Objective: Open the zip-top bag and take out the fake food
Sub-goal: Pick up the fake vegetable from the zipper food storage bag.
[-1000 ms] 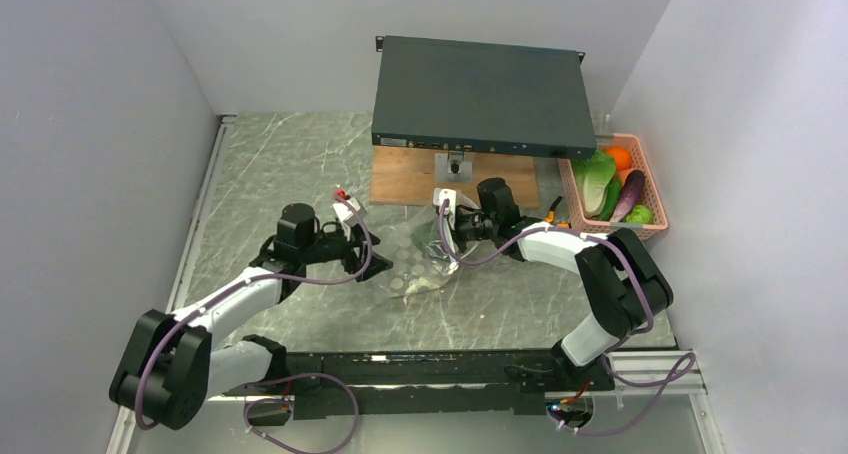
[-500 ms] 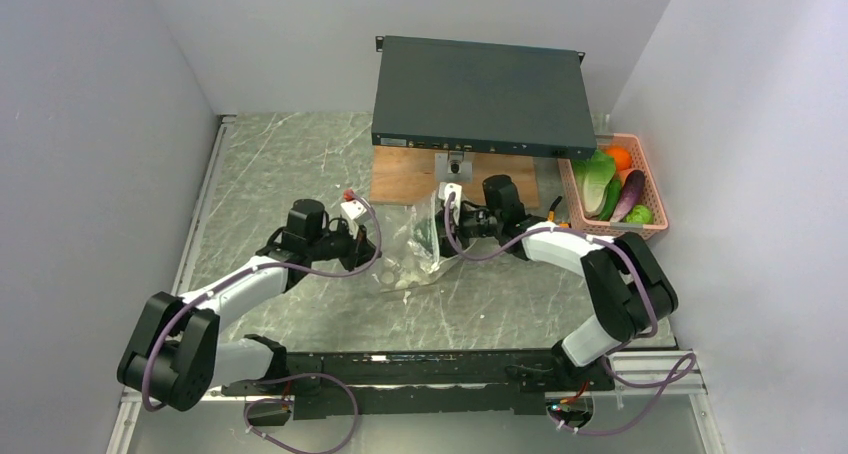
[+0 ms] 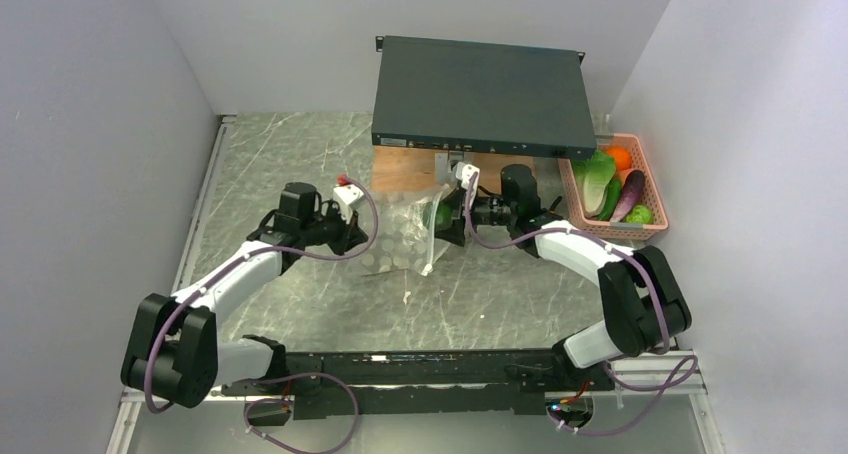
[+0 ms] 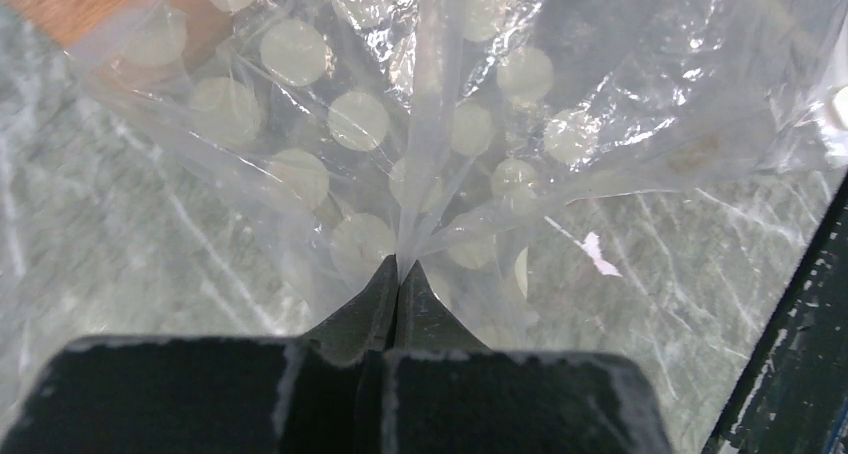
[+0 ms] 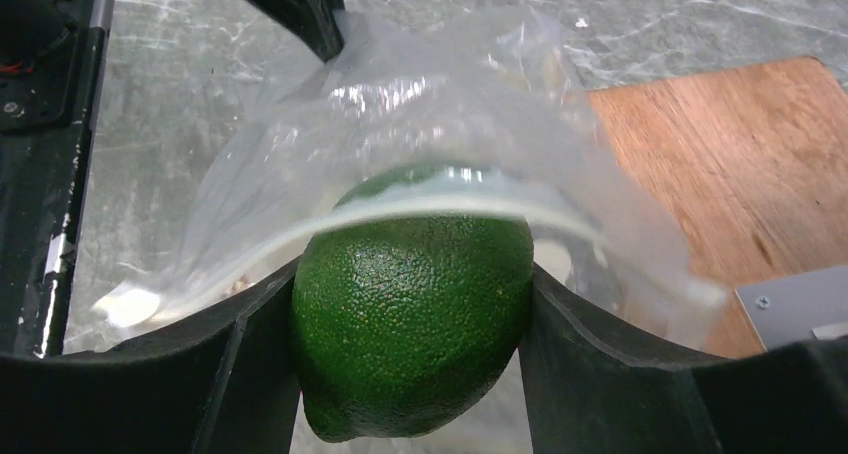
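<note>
- The zip-top bag [image 3: 403,240] is over the middle of the table [image 3: 290,164], just in front of the wooden board [image 3: 400,179]; it is stretched sideways between the two arms; whether its lower corner touches the table cannot be told.
- The bag is clear film printed with pale round dots; in the left wrist view the film [image 4: 400,124] fans out in creases from one pinched point.
- The left fingers [image 4: 398,274] are closed on that fold of film, tip against tip; in the top view they [image 3: 353,236] meet the bag's left end.
- The right fingers [image 5: 412,284] stand apart and grip a green, pebbled, lime-shaped piece of fake food [image 5: 410,324]; the piece touches both inner faces; in the top view the fingers [image 3: 447,219] are at the bag's right end.
- The bag's thick rim band [image 5: 440,199] lies across the upper part of the green piece; the rest of the bag [image 5: 440,94] extends beyond it toward the left fingers; whether film also sits between the piece and the fingers cannot be told.
- More fake food lies in a pink basket [image 3: 655,189] at the right edge of the table: lettuce [image 3: 597,179], an orange ball [image 3: 619,157], a dark purple piece [image 3: 628,196], a small green piece [image 3: 640,214].
- A dark flat equipment case [image 3: 480,94] sits at the far edge of the table, over the far part of the board.
</note>
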